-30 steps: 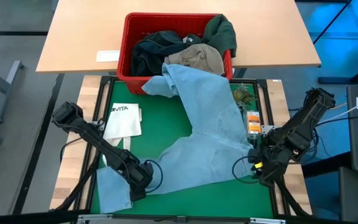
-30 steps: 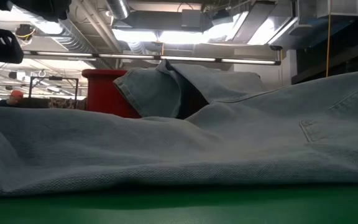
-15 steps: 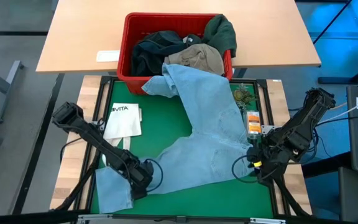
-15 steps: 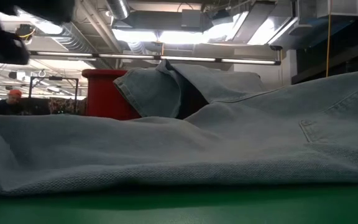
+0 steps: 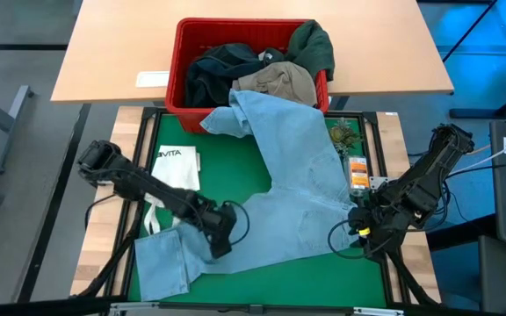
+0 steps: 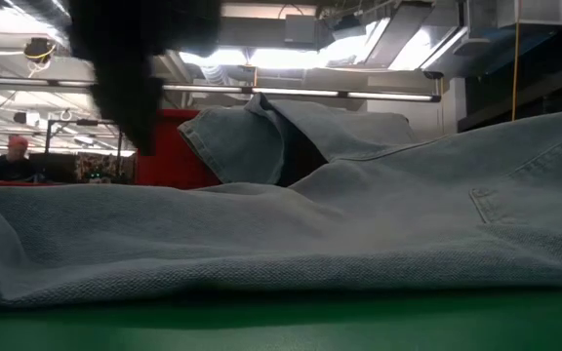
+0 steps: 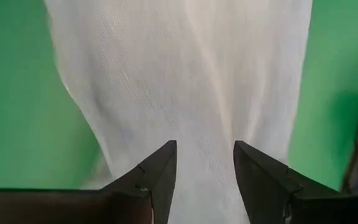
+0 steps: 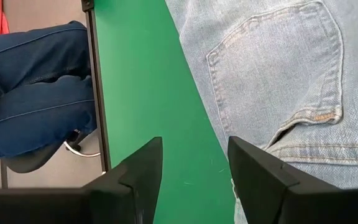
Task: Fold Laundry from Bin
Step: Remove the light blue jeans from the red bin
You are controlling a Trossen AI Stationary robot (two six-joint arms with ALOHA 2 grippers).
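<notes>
The light blue jeans [image 5: 279, 202] are sprawled across the green table [image 5: 235, 167] — one leg still hooked over the red bin [image 5: 178, 70] at the far side (other clothes inside). Left pincer [image 5: 220, 239] hangs over the near leg, fingers apart, holding nothing. Right pincer [image 5: 361, 230] sits by the waistband at the right edge — wide, empty.

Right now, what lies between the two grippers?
In the high view, only the jeans spread on the green mat between the left gripper and right gripper; both hold nothing.
</notes>
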